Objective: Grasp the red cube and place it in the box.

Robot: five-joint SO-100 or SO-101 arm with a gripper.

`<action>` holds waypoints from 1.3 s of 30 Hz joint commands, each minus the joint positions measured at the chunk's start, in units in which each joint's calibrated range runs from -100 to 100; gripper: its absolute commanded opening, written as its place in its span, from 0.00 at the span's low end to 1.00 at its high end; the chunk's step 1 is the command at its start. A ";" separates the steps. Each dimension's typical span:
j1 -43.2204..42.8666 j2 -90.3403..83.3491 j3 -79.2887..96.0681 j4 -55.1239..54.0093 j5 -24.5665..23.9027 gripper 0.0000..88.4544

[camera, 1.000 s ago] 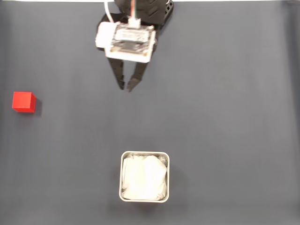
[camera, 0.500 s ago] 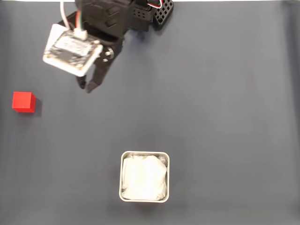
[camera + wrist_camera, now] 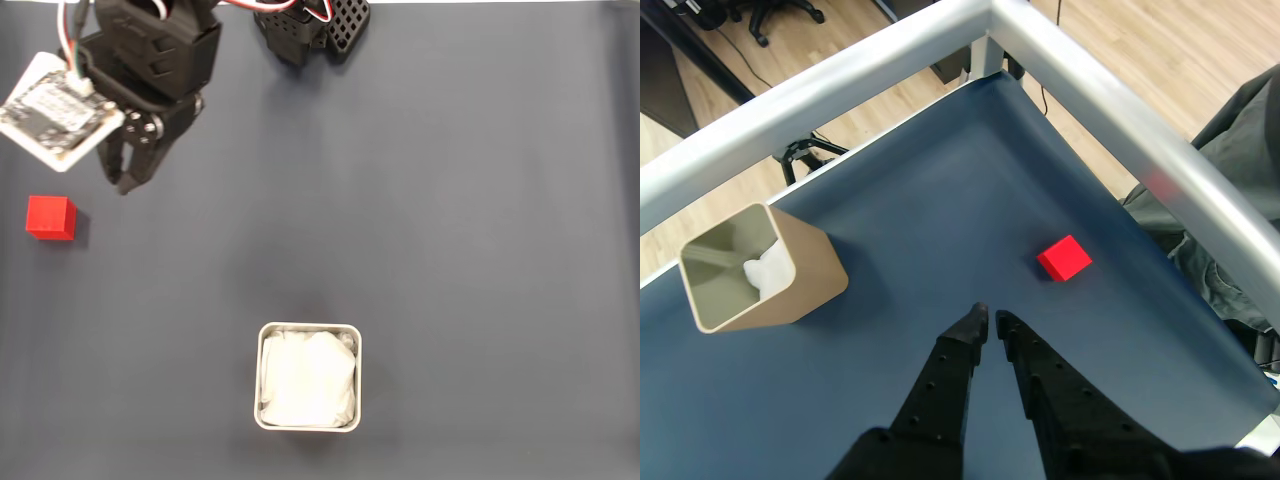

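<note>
Fixed view, from above: my hand [image 3: 122,186] hangs over the dark blue bench [image 3: 450,220], fingers nearly together, gripping nothing. The red cube [image 3: 50,217] sits near it, down and to the left. The box [image 3: 309,376] lies well apart, lower centre.

Wrist view: the cube [image 3: 1064,259] sits ahead, right of my almost-closed fingertips; the box [image 3: 800,285] is to the left. The cube looks light, stiff and flat-sided; I judge two opposite faces the best hold.

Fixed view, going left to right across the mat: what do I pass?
Red cube → pincer, hanging above the mat and nearly shut on nothing → box, lower in the picture, holding just its white lining.
</note>
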 commanded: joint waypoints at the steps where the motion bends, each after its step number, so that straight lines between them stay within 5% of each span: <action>1: 2.24 0.35 -2.46 -2.17 -0.15 0.01; 39: 15.38 12.23 8.95 -19.71 1.66 0.25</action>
